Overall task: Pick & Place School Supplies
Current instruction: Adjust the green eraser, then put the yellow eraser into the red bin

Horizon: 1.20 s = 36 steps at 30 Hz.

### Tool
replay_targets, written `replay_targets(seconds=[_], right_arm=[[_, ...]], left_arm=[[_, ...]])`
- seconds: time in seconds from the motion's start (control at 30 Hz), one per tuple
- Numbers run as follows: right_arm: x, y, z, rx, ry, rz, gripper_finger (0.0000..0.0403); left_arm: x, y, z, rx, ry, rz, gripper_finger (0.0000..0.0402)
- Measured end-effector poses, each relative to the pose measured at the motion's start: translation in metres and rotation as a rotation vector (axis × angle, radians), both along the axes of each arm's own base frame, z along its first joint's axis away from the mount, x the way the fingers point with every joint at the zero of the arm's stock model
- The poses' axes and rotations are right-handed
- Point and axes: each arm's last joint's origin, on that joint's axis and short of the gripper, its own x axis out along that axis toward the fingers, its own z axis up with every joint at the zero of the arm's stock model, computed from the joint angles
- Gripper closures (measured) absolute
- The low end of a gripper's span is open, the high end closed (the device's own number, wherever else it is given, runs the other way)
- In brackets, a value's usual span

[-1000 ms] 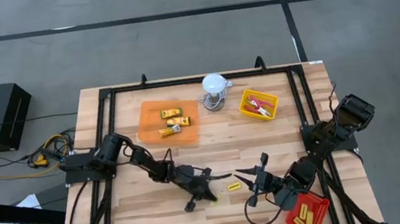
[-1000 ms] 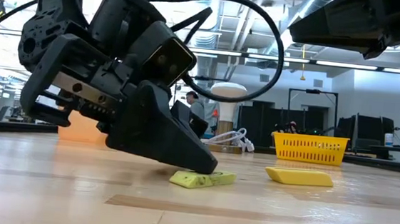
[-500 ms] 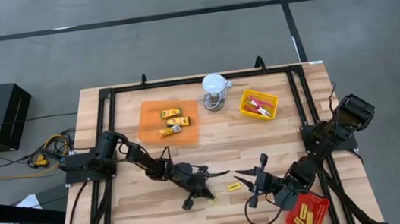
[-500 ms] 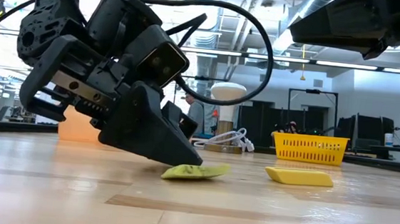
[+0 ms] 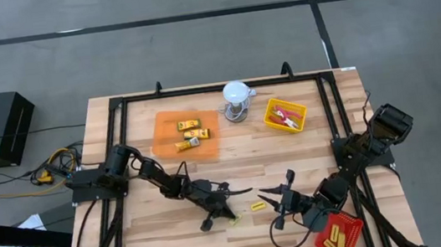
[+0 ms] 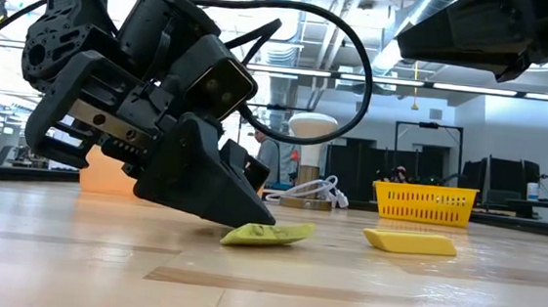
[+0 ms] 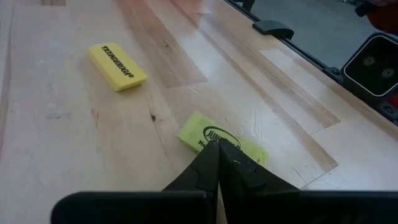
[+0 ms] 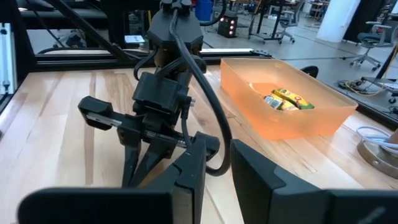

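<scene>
My left gripper is down at the table's near middle, shut, its tips on a yellow block with a dark label. In the low view this block lies tilted. A second yellow block lies flat just to its right, also visible in the left wrist view. My right gripper hovers open to the right of both blocks, touching nothing. Yellow packets lie in the orange tray. My left gripper presses on the labelled yellow block at its near long edge, with the two closed fingertips. The fingers come slanting down from the table's left. The block is tilted: the end under the fingers is on the table and the far end is raised.
A yellow basket holding red-handled tools and a white domed object stand near the far edge. A red tray with yellow blocks sits at the near right corner, beside my right arm. Black frame rails line the table's sides.
My left gripper has drawn back slightly toward the table's left. The labelled yellow block, which lay flat, has tipped: its far end has risen off the table while the end at the fingers has stayed down.
</scene>
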Motion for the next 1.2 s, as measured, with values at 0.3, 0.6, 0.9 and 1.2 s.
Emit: replay_targets(seconds=[0.3, 0.6, 0.9, 1.2], right_arm=[[0.0, 0.0, 0.0, 0.003, 0.003, 0.008, 0.0336], [0.0, 0.0, 0.0, 0.006, 0.001, 0.008, 0.0336], [0.0, 0.001, 0.0, 0.012, 0.001, 0.016, 0.0336], [0.0, 0.001, 0.0, 0.017, 0.006, 0.03, 0.0336]], left_arm=[[0.0, 0.001, -0.001, -0.004, 0.006, -0.014, 0.0401], [0.001, 0.006, -0.001, 0.001, 0.007, -0.019, 0.0401], [0.001, 0.018, -0.004, 0.04, 0.003, -0.029, 0.0401], [-0.001, 0.034, -0.005, 0.054, -0.009, 0.001, 0.0401]])
